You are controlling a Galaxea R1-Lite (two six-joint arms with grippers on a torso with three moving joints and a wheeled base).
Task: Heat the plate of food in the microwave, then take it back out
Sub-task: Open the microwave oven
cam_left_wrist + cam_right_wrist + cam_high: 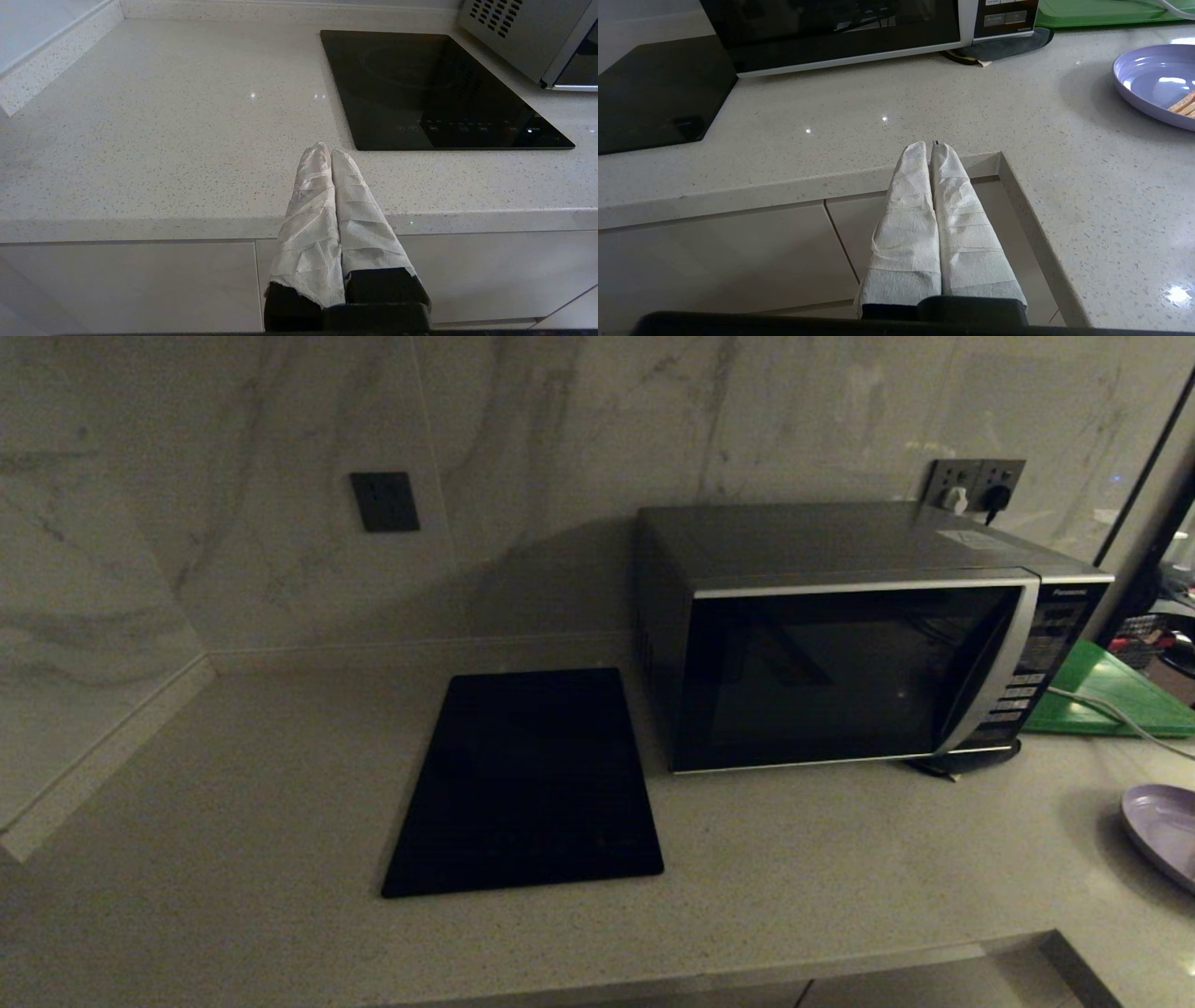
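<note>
On the speckled countertop [233, 821], under marble wall [560, 439], perhaps dim.

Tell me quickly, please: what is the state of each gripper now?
Left gripper: jaws closed, holding nothing, in front of the counter edge.
Right gripper: jaws closed, holding nothing, in front of the counter edge.

One microwave [840, 635], one lavender plate of food [1155, 88], one black slab [527, 784], and one green board [1111, 695] share a single speckled countertop [233, 821].
</note>
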